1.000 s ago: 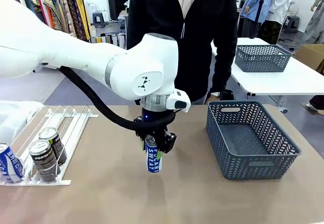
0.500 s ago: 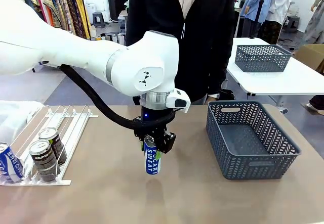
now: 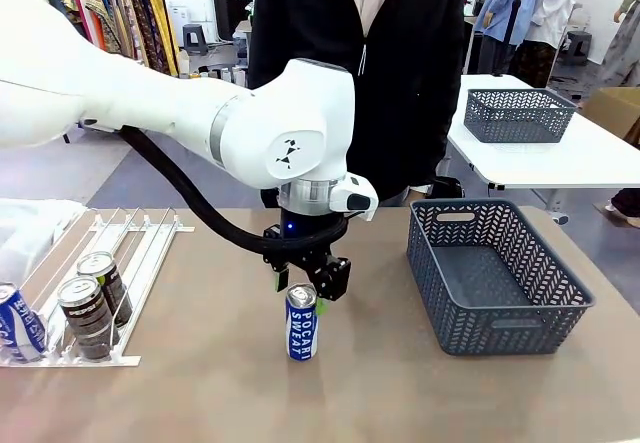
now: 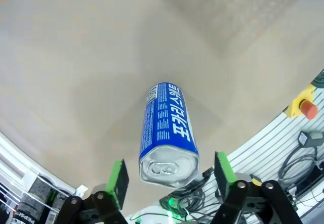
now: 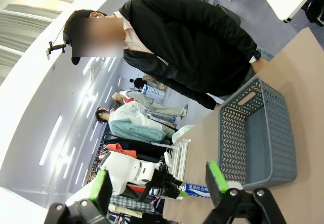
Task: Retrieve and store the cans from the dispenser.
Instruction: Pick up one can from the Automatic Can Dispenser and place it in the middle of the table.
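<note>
A blue Pocari Sweat can [image 3: 301, 325] stands upright on the table's middle. My left gripper [image 3: 304, 283] hangs open just above its silver top. In the left wrist view the same blue can [image 4: 168, 128] sits between the green pads [image 4: 117, 182], with a gap on each side. The white dispenser [image 3: 140, 248] lies at the table's left and holds two dark cans [image 3: 86, 313] and another blue can [image 3: 19, 325] at its near end. My right gripper [image 5: 158, 186] is open and empty, held high and looking toward the table.
An empty grey-blue lattice basket [image 3: 495, 275] stands on the right of the table, also shown as the basket [image 5: 253, 133] in the right wrist view. A person in a black jacket [image 3: 390, 73] stands at the far edge. A second basket [image 3: 518, 113] rests on another table behind.
The left gripper has set the blue can down on the table, opened and risen a little off it. The can now stands free.
</note>
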`<state>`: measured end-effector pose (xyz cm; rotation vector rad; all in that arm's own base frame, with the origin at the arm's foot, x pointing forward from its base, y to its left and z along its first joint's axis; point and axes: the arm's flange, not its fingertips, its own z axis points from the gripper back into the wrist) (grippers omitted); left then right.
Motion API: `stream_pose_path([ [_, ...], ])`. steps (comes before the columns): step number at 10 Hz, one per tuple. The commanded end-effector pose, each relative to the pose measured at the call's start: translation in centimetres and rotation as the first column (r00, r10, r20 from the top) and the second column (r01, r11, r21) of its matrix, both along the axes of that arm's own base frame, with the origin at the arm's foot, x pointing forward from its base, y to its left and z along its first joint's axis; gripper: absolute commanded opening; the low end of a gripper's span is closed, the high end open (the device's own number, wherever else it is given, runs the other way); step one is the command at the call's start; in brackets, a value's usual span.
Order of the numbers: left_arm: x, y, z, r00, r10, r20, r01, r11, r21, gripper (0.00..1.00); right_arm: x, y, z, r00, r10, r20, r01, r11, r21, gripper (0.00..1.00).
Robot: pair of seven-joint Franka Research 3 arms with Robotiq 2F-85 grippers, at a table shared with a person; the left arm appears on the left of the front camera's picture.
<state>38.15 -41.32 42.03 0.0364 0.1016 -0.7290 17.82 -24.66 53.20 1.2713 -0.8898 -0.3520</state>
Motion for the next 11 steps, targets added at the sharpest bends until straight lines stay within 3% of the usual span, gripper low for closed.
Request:
stream_pose_path([
  [1,0.1,0.1,0.1,1.000,0.001,0.005,-0.001,1.000,-0.009,1.00,0.3,-0.1,0.4,0.999,-0.005,0.037,0.005,1.000,-0.002,1.00],
  [3,0.1,0.2,0.2,1.000,0.005,0.006,-0.005,1.000,-0.015,1.00,0.3,-0.1,0.4,0.999,-0.005,0.037,0.005,1.000,-0.002,1.00],
  [5,-0.4,1.1,2.1,0.999,0.034,-0.005,-0.034,0.997,-0.064,1.00,0.3,-0.1,0.4,0.999,-0.005,0.037,0.005,1.000,-0.002,1.00],
  [7,-2.8,5.8,8.5,0.998,0.060,-0.016,-0.062,0.979,-0.193,1.00,0.3,-0.1,0.4,0.999,-0.005,0.037,0.005,1.000,-0.002,1.00],
  [9,-4.2,15.2,14.9,0.991,0.128,-0.025,-0.128,0.922,-0.364,1.00,0.3,-0.1,0.4,0.999,-0.005,0.037,0.005,1.000,-0.002,1.00],
  [10,-4.2,20.9,17.2,0.979,0.196,-0.054,-0.199,0.870,-0.450,1.00,0.3,-0.1,0.4,0.999,-0.005,0.037,0.005,1.000,-0.002,1.00],
  [11,-3.8,27.7,18.7,0.954,0.287,-0.091,-0.289,0.785,-0.549,1.00,0.3,-0.1,0.4,0.999,-0.005,0.037,0.005,1.000,-0.002,1.00],
])
